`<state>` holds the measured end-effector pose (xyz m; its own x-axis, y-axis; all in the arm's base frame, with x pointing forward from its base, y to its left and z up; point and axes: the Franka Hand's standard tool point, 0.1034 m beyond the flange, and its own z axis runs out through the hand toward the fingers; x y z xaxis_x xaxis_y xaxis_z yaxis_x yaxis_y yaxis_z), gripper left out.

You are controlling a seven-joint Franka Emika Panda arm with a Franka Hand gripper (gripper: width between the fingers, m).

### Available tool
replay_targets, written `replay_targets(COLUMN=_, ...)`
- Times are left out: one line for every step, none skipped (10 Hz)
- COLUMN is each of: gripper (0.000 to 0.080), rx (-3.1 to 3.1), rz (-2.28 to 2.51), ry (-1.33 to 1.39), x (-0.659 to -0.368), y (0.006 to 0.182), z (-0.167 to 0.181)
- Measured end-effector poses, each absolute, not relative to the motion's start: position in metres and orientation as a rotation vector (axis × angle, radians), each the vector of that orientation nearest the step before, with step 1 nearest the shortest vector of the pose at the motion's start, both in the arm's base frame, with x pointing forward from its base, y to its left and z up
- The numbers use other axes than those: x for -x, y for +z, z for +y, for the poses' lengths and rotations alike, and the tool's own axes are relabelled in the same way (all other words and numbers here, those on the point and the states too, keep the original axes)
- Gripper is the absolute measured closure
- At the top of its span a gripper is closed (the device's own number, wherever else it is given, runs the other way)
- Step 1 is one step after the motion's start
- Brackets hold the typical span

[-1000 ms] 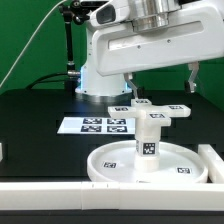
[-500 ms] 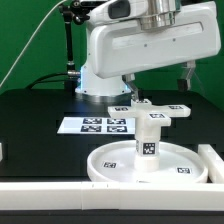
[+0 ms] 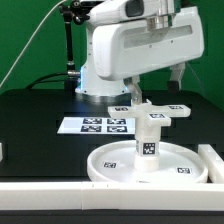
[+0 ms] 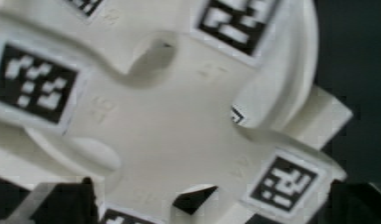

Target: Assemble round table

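Above black table point(image 3: 40, 108), gripper point(image 3: 136, 93) has turned at the wrist over cross-shaped foot point(image 3: 152, 110).

A green wall point(image 3: 30, 45) fills the backdrop, evenly lit. In front of it lies a black table point(image 3: 40, 110). The marker board point(image 3: 95, 125) lies flat on the table. White bars point(image 3: 45, 172) edge the table's near side and the exterior view's right. A black stand point(image 3: 68, 45) rises at the back.

Swung the arm's white body point(image 3: 140, 50) toward the exterior view's left and turned it at the wrist, above the cross-shaped foot point(image 3: 152, 110); carried the dark fitting on its right side round with it
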<state>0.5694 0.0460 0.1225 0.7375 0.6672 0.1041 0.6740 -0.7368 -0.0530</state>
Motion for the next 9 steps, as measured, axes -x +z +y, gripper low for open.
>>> replay_targets(gripper=0.0151, rx=2.823, rz=-1.229, ry=-0.111, x=-0.570, y=0.122, z=0.044)
replay_targets(gripper=0.0151, rx=2.797, rz=-1.323, ry=-0.103, x=-0.570, y=0.121, z=0.042)
replay_targets(gripper=0.0151, rx=2.747, rz=-1.434, ry=-0.096, x=-0.570, y=0.120, z=0.037)
replay_targets(gripper=0.0151, rx=2.725, rz=-1.474, ry=-0.091, x=-0.570, y=0.118, z=0.031)
replay_targets(gripper=0.0151, rx=2.721, rz=-1.482, ry=-0.088, x=-0.570, y=0.117, z=0.029)
replay_targets(gripper=0.0151, rx=2.726, rz=-1.474, ry=-0.090, x=-0.569, y=0.115, z=0.029)
replay_targets(gripper=0.0151, rx=2.730, rz=-1.462, ry=-0.081, x=-0.568, y=0.112, z=0.029)
replay_targets(gripper=0.0151, rx=2.740, rz=-1.441, ry=-0.078, x=-0.568, y=0.111, z=0.029)
replay_targets(gripper=0.0151, rx=2.751, rz=-1.416, ry=-0.076, x=-0.569, y=0.111, z=0.030)
